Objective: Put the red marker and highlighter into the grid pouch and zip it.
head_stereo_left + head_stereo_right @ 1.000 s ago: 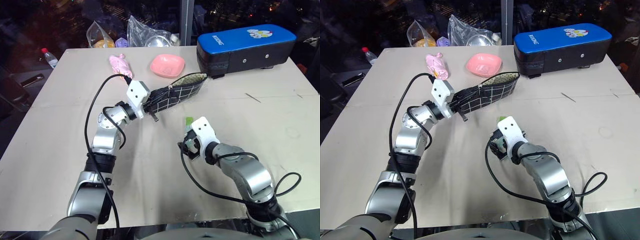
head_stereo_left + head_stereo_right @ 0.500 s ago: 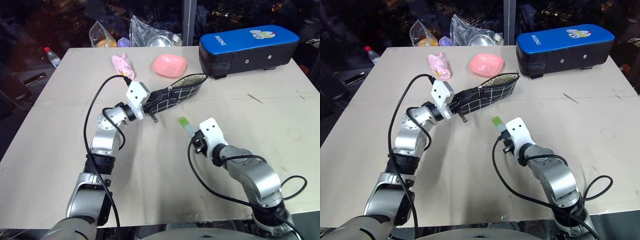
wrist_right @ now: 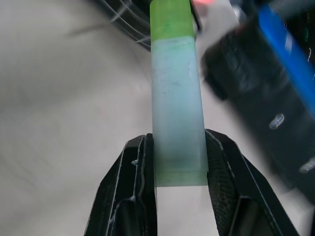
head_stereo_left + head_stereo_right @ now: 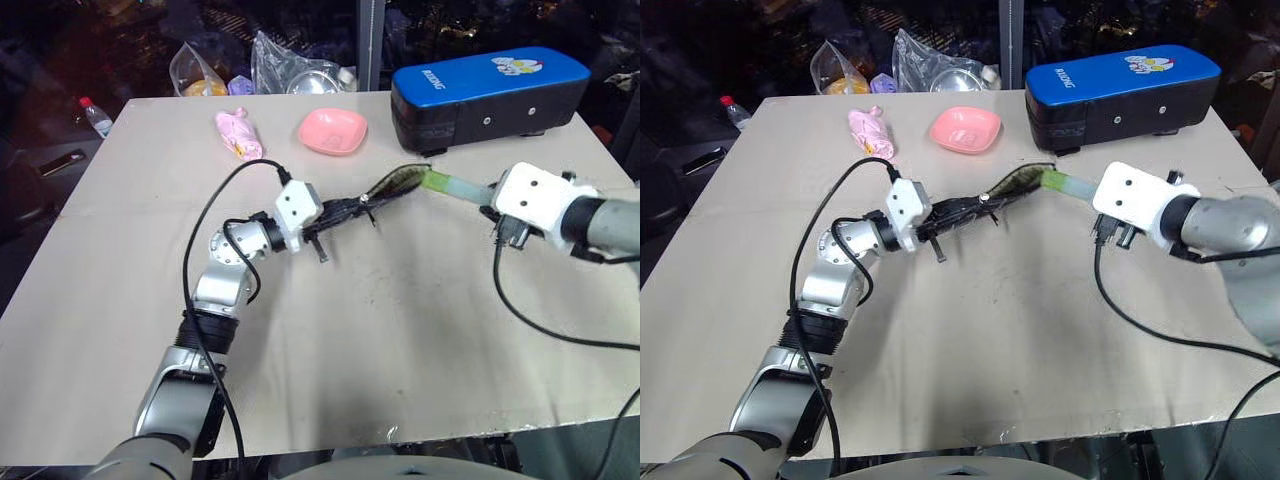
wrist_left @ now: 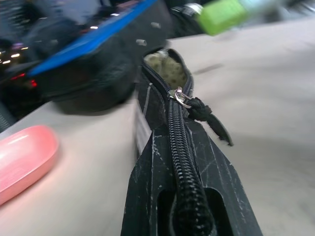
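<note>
The highlighter [image 3: 176,105] was clamped between the two black fingers [image 3: 129,194] of the right gripper [image 3: 177,162], gripped at its pale mint end, with the bright green cap pointed away from the wrist. In the head views the highlighter's [image 4: 447,184] capped tip was seen right at the open far-right end of the grid pouch [image 4: 372,197]; whether the cap was already inside the opening could not be told.

The grid pouch was held off the table [image 4: 380,330] near its middle, pinched at its near-left end by the left gripper [image 5: 189,216], whose fingers were closed together on the zipper edge. The zipper pull [image 5: 180,97] was seen partway along the teeth, and beyond it the mouth stood open on the pale dotted lining.

On the far side of the table lay a pink dish [image 4: 333,131], a pink wrapped item [image 4: 240,133] and a blue-topped black case [image 4: 488,88].
</note>
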